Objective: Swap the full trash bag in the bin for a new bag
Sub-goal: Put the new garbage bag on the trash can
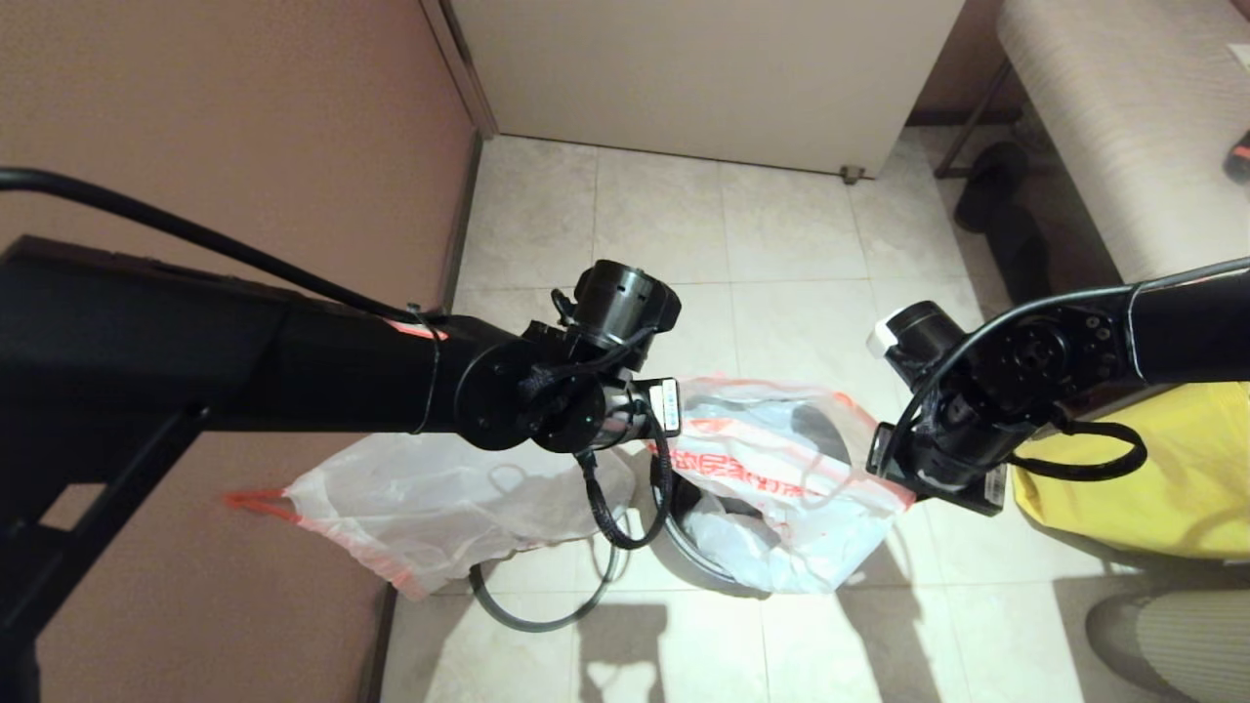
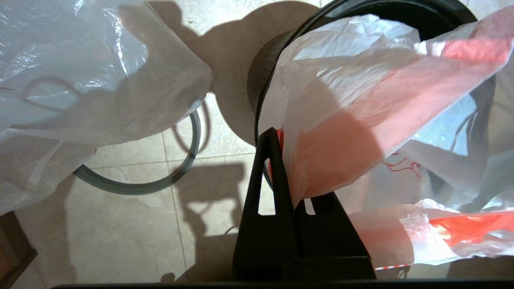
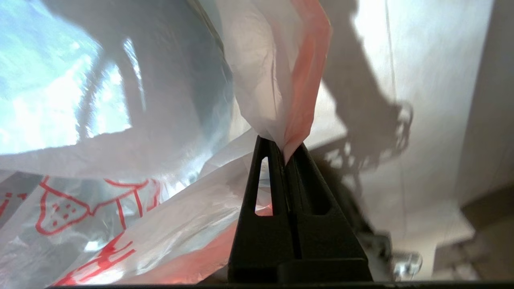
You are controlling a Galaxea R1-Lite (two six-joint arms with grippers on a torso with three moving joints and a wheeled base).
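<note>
The new bag (image 1: 781, 469), translucent white with red-orange print, hangs spread over the black bin (image 1: 684, 532). My left gripper (image 2: 289, 160) is shut on the bag's red-orange hem at the bin's left side. My right gripper (image 3: 285, 146) is shut on a pinched fold of the new bag (image 3: 277, 80) at its right side. Both sets of fingers are hidden under the wrists in the head view. The full trash bag (image 1: 430, 503) lies bulgy on the floor left of the bin. The grey rim ring (image 1: 547, 610) lies on the tiles, partly under it.
A brown wall (image 1: 244, 117) runs close along the left. A yellow fabric bag (image 1: 1152, 469) sits on the floor right of the bin. A white door (image 1: 703, 68) stands at the back and a light bench (image 1: 1123, 127) at the back right.
</note>
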